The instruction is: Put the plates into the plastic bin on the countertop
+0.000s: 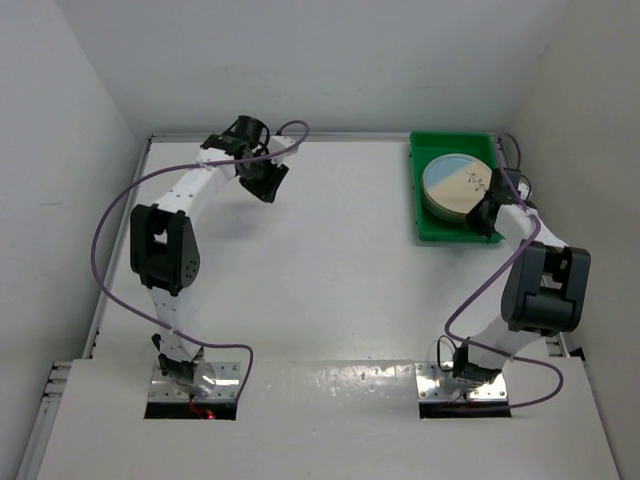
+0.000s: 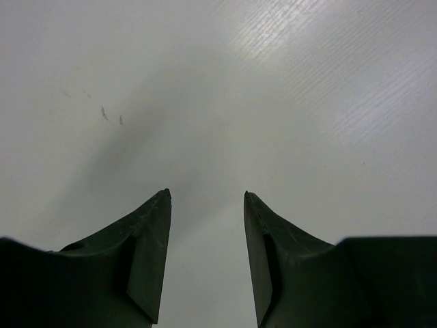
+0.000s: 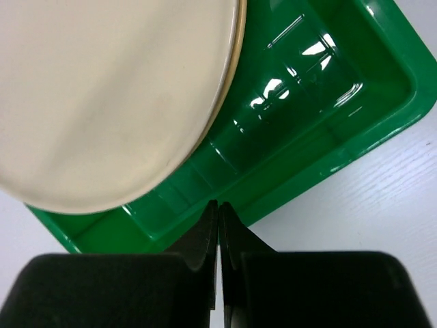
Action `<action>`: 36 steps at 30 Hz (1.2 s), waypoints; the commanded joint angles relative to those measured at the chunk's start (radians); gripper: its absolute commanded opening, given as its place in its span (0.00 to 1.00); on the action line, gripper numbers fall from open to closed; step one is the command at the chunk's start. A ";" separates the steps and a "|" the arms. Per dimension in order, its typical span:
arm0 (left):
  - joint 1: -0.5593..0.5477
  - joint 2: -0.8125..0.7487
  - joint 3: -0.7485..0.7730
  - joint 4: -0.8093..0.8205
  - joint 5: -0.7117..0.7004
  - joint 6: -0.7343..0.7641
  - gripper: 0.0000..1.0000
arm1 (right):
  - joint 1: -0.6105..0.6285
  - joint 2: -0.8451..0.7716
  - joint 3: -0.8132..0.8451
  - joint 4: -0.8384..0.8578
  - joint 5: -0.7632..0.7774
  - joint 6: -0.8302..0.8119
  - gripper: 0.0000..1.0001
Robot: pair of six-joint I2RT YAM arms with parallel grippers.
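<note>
Right tool (image 3: 218, 205) at 6 o'clock, jaws pressed together above the green bin (image 3: 307, 123) rim. Cream plate (image 3: 116, 89) fills 10 o'clock. White tabletop (image 3: 369, 205) at 4.

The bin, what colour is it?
Bright green; the bin shows best in the right wrist view.

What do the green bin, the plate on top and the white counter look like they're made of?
Green bin: moulded plastic, glossy, with sharp light glints on its inner wall. Top plate: probably glazed ceramic, cream and smooth with a thin darker rim. Counter: hard white glossy surface, perhaps laminate; light reflects off it in patches.
</note>
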 commanded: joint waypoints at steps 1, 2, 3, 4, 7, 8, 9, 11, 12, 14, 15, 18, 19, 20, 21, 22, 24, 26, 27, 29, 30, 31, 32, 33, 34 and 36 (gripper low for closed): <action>0.004 -0.065 -0.005 0.009 0.006 0.002 0.49 | 0.012 0.049 0.082 0.042 0.042 -0.026 0.00; 0.004 -0.065 -0.005 0.009 0.006 0.002 0.51 | 0.012 0.063 0.096 0.038 0.042 -0.034 0.00; 0.004 -0.065 -0.005 0.009 0.006 0.002 0.51 | 0.012 0.101 0.119 0.047 0.039 -0.059 0.00; 0.004 -0.065 -0.005 0.009 0.006 0.002 0.51 | 0.013 0.101 0.133 0.050 0.038 -0.060 0.00; 0.013 -0.074 -0.014 0.009 -0.012 0.011 0.51 | 0.015 0.112 0.133 0.077 0.031 -0.069 0.01; 0.013 -0.074 -0.014 0.009 -0.012 0.011 0.51 | 0.016 0.110 0.132 0.079 0.035 -0.067 0.01; 0.013 -0.074 -0.014 0.009 -0.012 0.011 0.51 | 0.015 0.106 0.121 0.093 0.036 -0.072 0.01; 0.013 -0.074 -0.023 0.009 -0.012 0.011 0.51 | 0.015 0.100 0.092 0.134 0.032 -0.076 0.03; 0.013 -0.074 -0.023 0.009 -0.012 0.011 0.51 | 0.015 0.094 0.081 0.140 0.027 -0.098 0.03; 0.013 -0.074 -0.023 0.009 -0.012 0.011 0.51 | 0.015 0.083 0.064 0.145 0.033 -0.096 0.03; 0.013 -0.074 -0.023 0.009 -0.012 0.011 0.51 | 0.015 0.075 0.060 0.143 0.030 -0.104 0.03; 0.022 -0.083 -0.023 0.009 -0.021 0.011 0.51 | 0.018 0.005 0.020 0.142 0.018 -0.119 0.04; 0.023 -0.083 -0.023 0.009 -0.021 0.011 0.51 | 0.018 -0.044 0.003 0.142 0.015 -0.118 0.06; 0.023 -0.083 -0.033 0.009 -0.021 0.011 0.51 | 0.027 -0.069 -0.057 0.143 0.018 -0.119 0.15; 0.023 -0.093 -0.033 0.018 -0.021 0.011 0.51 | 0.031 -0.141 -0.081 0.146 0.015 -0.124 0.24; 0.032 -0.093 -0.045 0.018 -0.021 0.011 0.51 | 0.036 -0.217 -0.130 0.148 0.016 -0.139 0.39; 0.032 -0.103 -0.057 0.029 -0.021 0.011 0.51 | 0.055 -0.337 -0.201 0.130 -0.005 -0.156 0.77; 0.032 -0.123 -0.071 0.029 -0.030 0.011 0.51 | 0.073 -0.448 -0.258 0.078 -0.034 -0.161 0.93; 0.032 -0.123 -0.095 0.043 -0.031 0.002 0.51 | 0.076 -0.519 -0.311 0.043 -0.047 -0.167 1.00; 0.043 -0.149 -0.126 0.064 -0.021 -0.018 0.51 | 0.081 -0.686 -0.373 -0.035 -0.097 -0.166 1.00; 0.043 -0.158 -0.138 0.064 -0.021 -0.018 0.51 | 0.082 -0.713 -0.388 -0.059 -0.110 -0.161 1.00; 0.043 -0.168 -0.152 0.064 -0.021 -0.027 0.51 | 0.084 -0.742 -0.401 -0.082 -0.108 -0.149 1.00; 0.043 -0.180 -0.167 0.075 -0.021 -0.027 0.51 | 0.084 -0.770 -0.414 -0.111 -0.131 -0.136 1.00; 0.043 -0.192 -0.203 0.075 -0.021 -0.027 0.51 | 0.085 -0.864 -0.463 -0.139 -0.163 -0.132 1.00; 0.043 -0.223 -0.223 0.075 -0.021 -0.036 0.51 | 0.085 -0.891 -0.480 -0.149 -0.172 -0.124 1.00; 0.043 -0.260 -0.270 0.075 -0.021 -0.037 0.51 | 0.085 -0.974 -0.532 -0.180 -0.205 -0.115 1.00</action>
